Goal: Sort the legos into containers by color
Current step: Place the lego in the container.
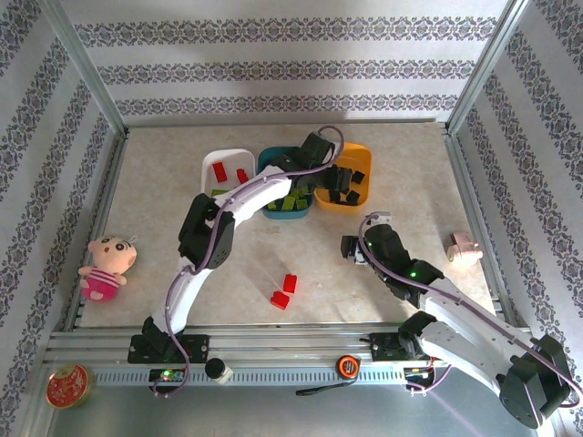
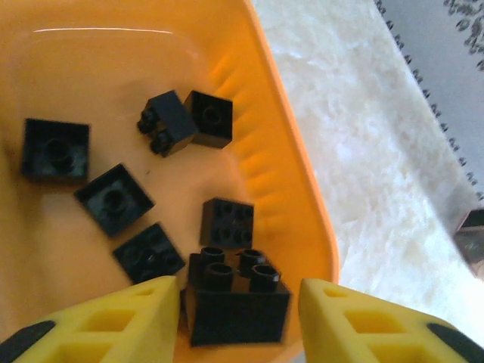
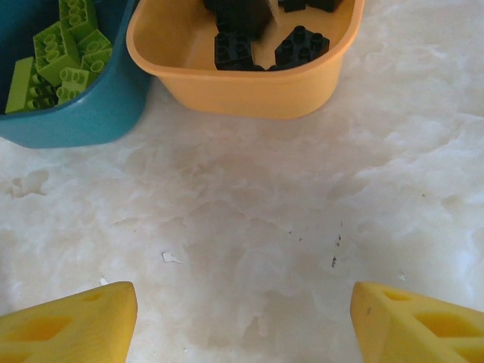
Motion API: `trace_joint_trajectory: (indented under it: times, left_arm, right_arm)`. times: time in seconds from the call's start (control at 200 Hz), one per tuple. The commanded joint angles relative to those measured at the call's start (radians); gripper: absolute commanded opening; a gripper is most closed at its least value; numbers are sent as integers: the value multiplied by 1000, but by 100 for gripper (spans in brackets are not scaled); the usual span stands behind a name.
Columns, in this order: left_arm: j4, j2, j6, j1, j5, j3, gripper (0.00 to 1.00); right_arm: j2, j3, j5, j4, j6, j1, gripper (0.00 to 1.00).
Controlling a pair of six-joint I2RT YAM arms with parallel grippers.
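- Pale marbled table (image 1: 182, 182).
- White tub (image 1: 228, 155), teal tub (image 3: 91, 113) and orange tub (image 3: 249, 94) side by side at the back.
- Two red bricks (image 1: 290, 283) near the front.
- Pink doll (image 1: 105, 267) at the left edge.

Three tubs (image 1: 230, 157), seven black bricks (image 2: 113, 198), four red bricks (image 1: 290, 283).

The orange tub (image 2: 113, 68) is smooth, glossy plastic that catches the light, the black bricks (image 2: 113, 198) in it show a duller plastic sheen, the left gripper's fingers (image 2: 363, 325) are matt yellow plastic, and the table top (image 3: 265, 212) looks smooth, pale and stone-mottled.
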Motion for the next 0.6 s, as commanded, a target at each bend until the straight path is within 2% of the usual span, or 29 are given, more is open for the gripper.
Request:
trace_joint_trajectory:
  times: [0.0,0.1,0.19,0.305,0.44,0.525,0.595]
  left_arm:
    - [-111,50,-28,18,41,137,54]
    - [-114,29,-45,22,56,160,62]
    - [-44,-76,-46,24,48,52,69]
    - [116,-274,-73,49,34,-219,79]
    - [375,-527,-174,132,65,-610,84]
    - [448,-678,-216,187,78,-808,85]
    - [466,-807,-211,198,56,-952,87]
  right_arm:
    - [-3,-17,-11,1,15,6,76]
    - [-2,-14,-26,-1,15,9,76]
    - [6,-8,-51,6,13,15,76]
    - [42,4,-100,29,8,37,76]
    - [111,11,-152,83,7,85,76]
    - [178,11,-203,141,6,121,77]
    - [247,29,-236,168,2,160,77]
